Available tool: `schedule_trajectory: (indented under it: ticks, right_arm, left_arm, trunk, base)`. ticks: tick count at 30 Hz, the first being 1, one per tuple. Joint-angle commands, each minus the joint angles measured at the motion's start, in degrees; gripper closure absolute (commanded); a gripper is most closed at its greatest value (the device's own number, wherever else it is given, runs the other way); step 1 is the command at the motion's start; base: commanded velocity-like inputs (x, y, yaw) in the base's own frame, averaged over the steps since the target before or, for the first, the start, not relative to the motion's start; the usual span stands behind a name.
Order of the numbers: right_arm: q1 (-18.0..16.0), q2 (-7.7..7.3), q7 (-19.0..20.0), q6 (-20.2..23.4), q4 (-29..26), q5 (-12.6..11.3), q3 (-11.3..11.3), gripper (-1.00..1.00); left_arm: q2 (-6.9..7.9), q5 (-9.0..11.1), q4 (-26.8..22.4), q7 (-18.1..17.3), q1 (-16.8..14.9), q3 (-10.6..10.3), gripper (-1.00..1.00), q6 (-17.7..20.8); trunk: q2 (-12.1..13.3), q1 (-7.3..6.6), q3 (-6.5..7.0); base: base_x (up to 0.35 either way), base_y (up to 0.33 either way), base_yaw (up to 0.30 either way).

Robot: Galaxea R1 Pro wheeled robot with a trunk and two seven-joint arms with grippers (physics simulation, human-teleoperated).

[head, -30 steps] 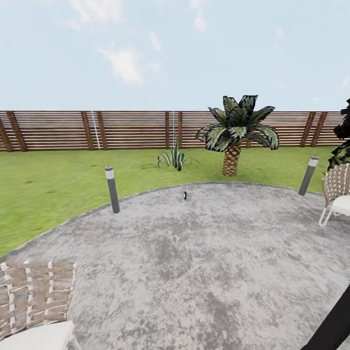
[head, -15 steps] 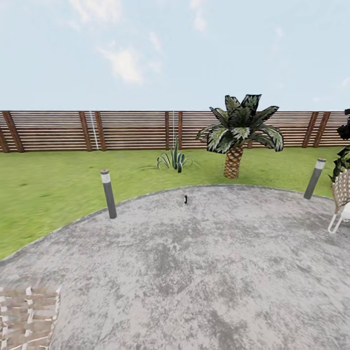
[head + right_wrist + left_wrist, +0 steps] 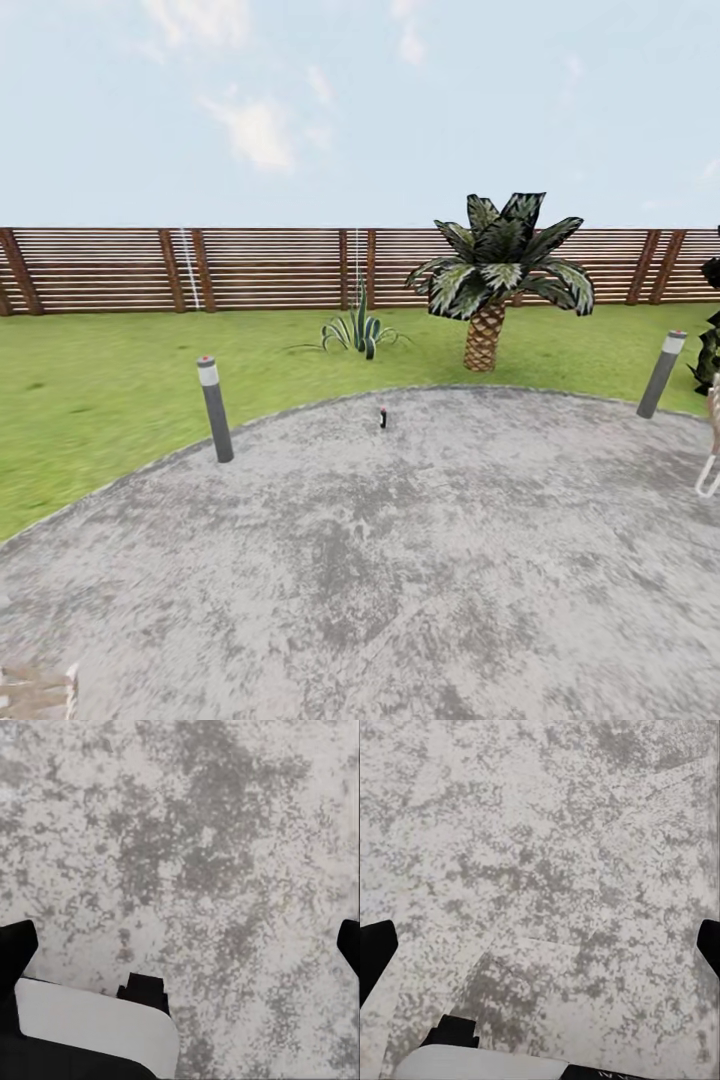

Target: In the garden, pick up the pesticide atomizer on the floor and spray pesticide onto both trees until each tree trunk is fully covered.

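The pesticide atomizer (image 3: 382, 417) is a tiny dark bottle with a red dot on top. It stands upright on the grey paved floor (image 3: 400, 560), near the far edge where the paving meets the lawn (image 3: 100, 380). It is far ahead of me in the head view. My left gripper (image 3: 540, 945) hangs open over bare paving, its black fingers (image 3: 375, 952) wide apart. My right gripper (image 3: 180, 945) is open over the paving in the same way. Both trees are in view.
Two grey bollard lamps (image 3: 215, 410) (image 3: 661, 373) stand at the paving's rim, left and right of the atomizer. A short palm (image 3: 484, 340) and a spiky plant (image 3: 360, 330) grow on the lawn before the slatted fence (image 3: 270, 268). A woven chair's edge (image 3: 712, 460) shows at far right.
The whole head view has shifted as the camera moved forward. The woven chairs have slid almost out at the lower left and right edges, and the atomizer sits slightly lower in the picture.
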Motion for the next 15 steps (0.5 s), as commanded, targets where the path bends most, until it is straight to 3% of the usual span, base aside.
schedule_trajectory:
  ticks: [1, 4, 6, 7, 10, 12, 15]
  right_arm:
    - [0.0, 0.01, 0.0, -1.2, -1.4, 0.0, 0.0, -1.0]
    - [-0.2, 0.7, -0.1, -4.8, -13.8, 0.1, 0.2, -1.0]
    - [-0.7, 1.45, -0.1, -5.5, -17.5, 0.3, 0.3, -1.0]
    - [-1.0, 1.76, -0.1, -5.6, -18.4, 0.7, 0.3, -1.0]
    - [-2.9, 3.33, -0.1, -6.0, -20.4, 5.4, 0.6, -1.0]
    - [-3.4, 3.94, -0.1, -6.1, -19.9, 7.2, 0.7, -1.0]
    - [-3.6, 4.54, -0.1, -6.2, -19.5, 8.3, 0.7, -1.0]
  left_arm:
    - [-0.02, 0.0, 0.1, 0.0, 0.0, 0.0, -1.0, 0.0]
    - [-0.08, 0.0, 0.5, 0.1, 0.0, 0.1, -1.0, 0.2]
    - [-0.1, 0.0, 0.6, 0.1, 0.0, 0.1, -1.0, 0.2]
    - [-0.08, 0.0, 0.6, 0.1, 0.0, 0.1, -1.0, 0.2]
    - [0.02, 0.0, 0.7, 0.2, 0.0, 0.2, -1.0, 0.2]
    - [0.01, -0.1, 0.8, 0.2, 0.0, 0.1, -1.0, 0.2]
    - [-0.06, -0.1, 0.8, 0.2, 0.0, 0.1, -1.0, 0.2]
  trunk:
    - [0.0, 0.0, 0.0]
    - [0.0, 0.0, 0.0]
    - [0.0, 0.0, 0.0]
    - [0.0, 0.0, 0.0]
    - [0.0, 0.0, 0.0]
    - [0.0, 0.0, 0.0]
    - [0.0, 0.0, 0.0]
  base:
    - [0.348, 0.0, 0.0]
    - [0.349, 0.0, 0.0]
    - [0.35, 0.0, 0.0]
    - [0.35, 0.0, 0.0]
    - [0.35, 0.0, 0.0]
    - [0.35, 0.0, 0.0]
    - [0.35, 0.0, 0.0]
